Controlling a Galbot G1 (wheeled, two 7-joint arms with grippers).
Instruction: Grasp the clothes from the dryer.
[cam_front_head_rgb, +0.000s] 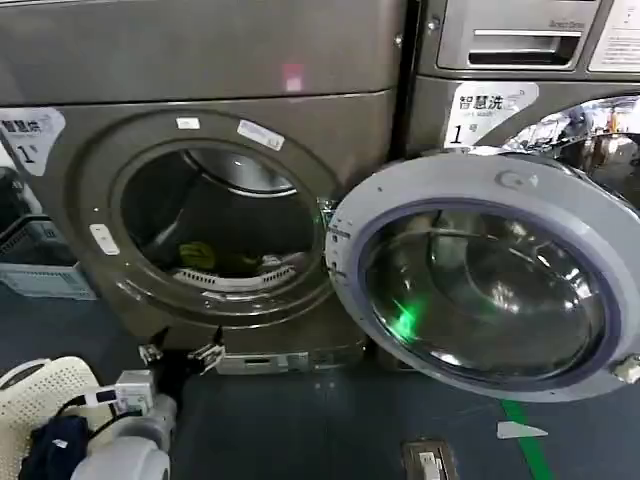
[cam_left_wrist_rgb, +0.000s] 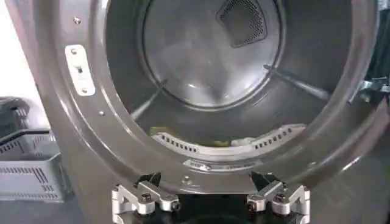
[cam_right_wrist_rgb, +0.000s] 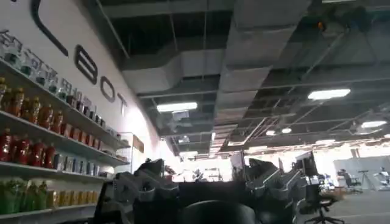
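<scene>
The dryer (cam_front_head_rgb: 215, 215) stood with its glass door (cam_front_head_rgb: 485, 275) swung open toward 3 o'clock. The clothes (cam_front_head_rgb: 198, 254), a yellow-green garment, lay on the drum floor at 6 o'clock of the porthole. The left end effector (cam_front_head_rgb: 180, 354), fingers spread, hung just below the porthole rim: approach step. Next, it needed to rise and enter. The right end effector (cam_right_wrist_rgb: 204, 189) pointed at the ceiling, spread.

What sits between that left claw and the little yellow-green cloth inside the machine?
In the left wrist view, the dryer's porthole rim and perforated pale lip lie between the open left gripper and the clothes.
</scene>
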